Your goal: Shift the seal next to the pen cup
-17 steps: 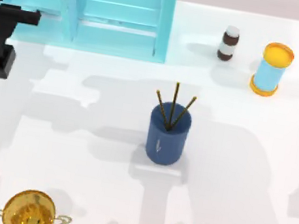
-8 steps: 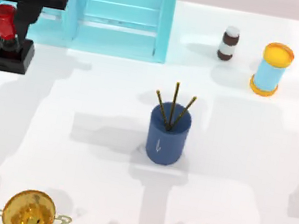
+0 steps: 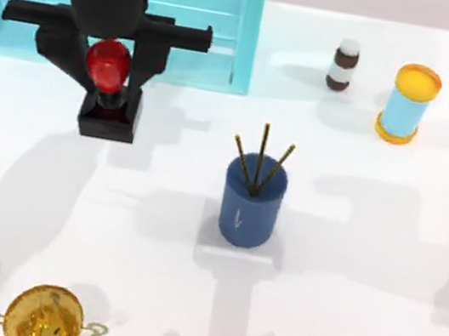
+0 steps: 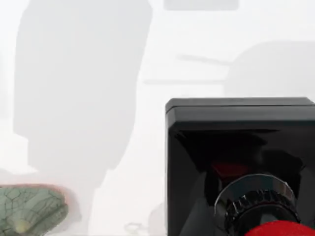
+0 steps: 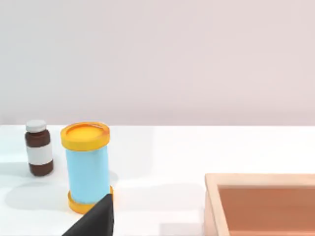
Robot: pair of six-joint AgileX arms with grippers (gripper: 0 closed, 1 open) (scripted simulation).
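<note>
Top view first: left pincer (image 3: 107,71) is up over the counter's (image 3: 384,246) left half, fingers clamped on the red knob of the seal (image 3: 111,96), whose black block base hangs tilted just below. Pen cup (image 3: 251,198) stands upright near the centre, three sticks poking out, well apart from the seal and to its right. Blue open box (image 3: 220,38) sits behind the pincer; small brown-and-white bottle (image 3: 343,64) and light-blue can (image 3: 408,104) stand at the far right. Left wrist view: seal (image 4: 241,162) looms close, base, silver collar, red knob edge; a green crackled object (image 4: 29,209) lies on the counter. Right wrist view: can (image 5: 87,164) beside bottle (image 5: 38,147), a wooden tray (image 5: 261,201) nearby; right pincer's state, cannot tell
</note>
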